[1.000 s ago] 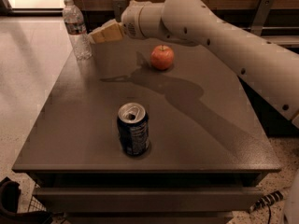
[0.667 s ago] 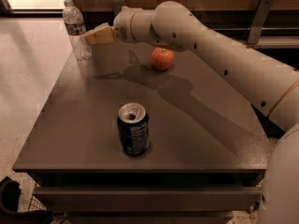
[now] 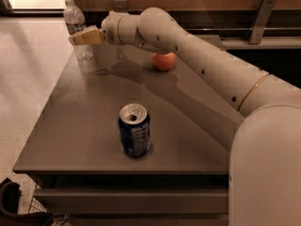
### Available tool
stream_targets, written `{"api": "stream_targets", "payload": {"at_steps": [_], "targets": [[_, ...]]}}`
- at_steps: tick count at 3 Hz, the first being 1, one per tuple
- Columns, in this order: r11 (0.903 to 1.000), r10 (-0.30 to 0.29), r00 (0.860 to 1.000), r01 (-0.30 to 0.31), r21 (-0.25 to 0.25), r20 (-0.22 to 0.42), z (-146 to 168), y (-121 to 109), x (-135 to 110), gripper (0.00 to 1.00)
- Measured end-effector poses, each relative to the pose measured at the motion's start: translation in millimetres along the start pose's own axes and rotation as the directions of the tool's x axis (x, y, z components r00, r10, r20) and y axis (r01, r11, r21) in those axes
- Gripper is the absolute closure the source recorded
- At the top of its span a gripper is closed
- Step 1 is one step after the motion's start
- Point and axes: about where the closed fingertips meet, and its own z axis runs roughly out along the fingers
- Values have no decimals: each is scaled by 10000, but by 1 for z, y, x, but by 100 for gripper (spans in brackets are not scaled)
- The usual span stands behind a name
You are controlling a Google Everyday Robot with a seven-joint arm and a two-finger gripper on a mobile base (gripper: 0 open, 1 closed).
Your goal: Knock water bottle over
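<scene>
While the water bottle [image 3: 74, 19] stood upright at the far left corner of the worktop [image 3: 75, 131], the gripper [image 3: 76, 39] was at its middle height, with the tan tip lying across the bottle's body on the right side, so that it seemed to touch it. Whether the gripper was spread or pressed together could not be told from this view. The white arm [image 3: 197, 55] reached from the right side over the back part of the worktop. A red apple [image 3: 163, 61] lay under the arm near the far edge. A dark blue soda can [image 3: 134, 131], opened on top, stood upright near the front edge, well apart from the bottle.
</scene>
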Motion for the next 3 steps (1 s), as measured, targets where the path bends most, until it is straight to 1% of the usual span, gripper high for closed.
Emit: {"api": "stream_targets", "payload": {"at_steps": [2, 3], "targets": [[9992, -88, 9999, 91, -385, 101, 43, 3, -6, 0], [9979, -93, 9999, 101, -642, 131, 59, 9, -8, 26]]}}
